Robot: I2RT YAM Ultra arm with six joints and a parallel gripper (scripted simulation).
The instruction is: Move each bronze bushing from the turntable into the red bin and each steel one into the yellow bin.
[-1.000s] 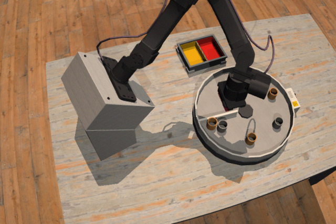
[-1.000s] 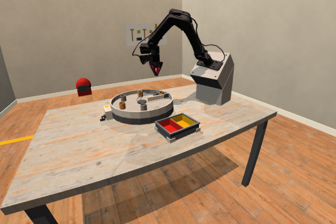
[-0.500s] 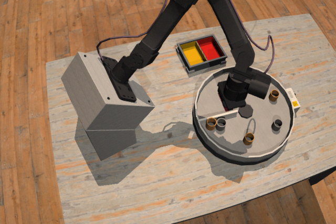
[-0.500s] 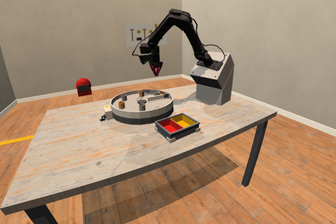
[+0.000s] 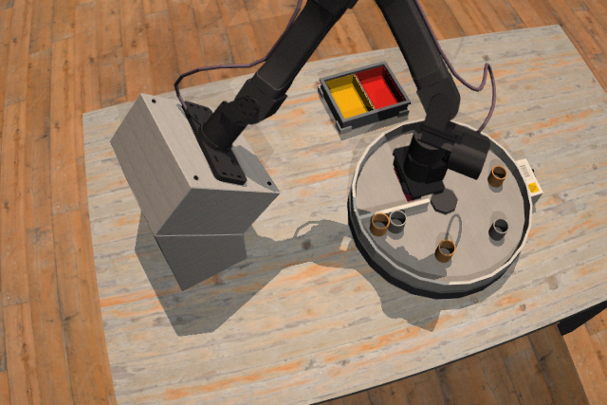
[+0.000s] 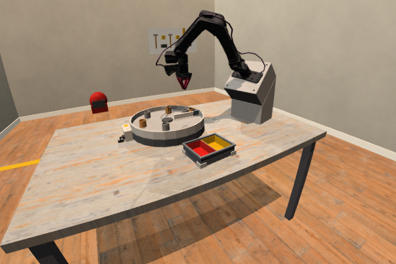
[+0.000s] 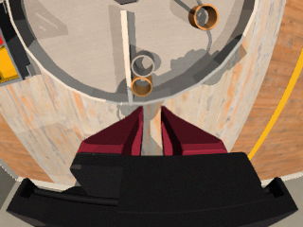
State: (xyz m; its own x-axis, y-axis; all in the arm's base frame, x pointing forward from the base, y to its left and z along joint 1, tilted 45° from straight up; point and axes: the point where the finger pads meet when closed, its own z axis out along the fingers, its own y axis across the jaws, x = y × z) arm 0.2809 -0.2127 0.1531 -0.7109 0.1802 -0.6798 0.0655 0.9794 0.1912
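Bright even light from above, soft arm shadow across the table (image 5: 303,322), mild pixel softness, no glare

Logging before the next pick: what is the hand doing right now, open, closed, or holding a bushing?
Hand: nearly closed with a narrow gap, holding nothing, raised above the turntable.
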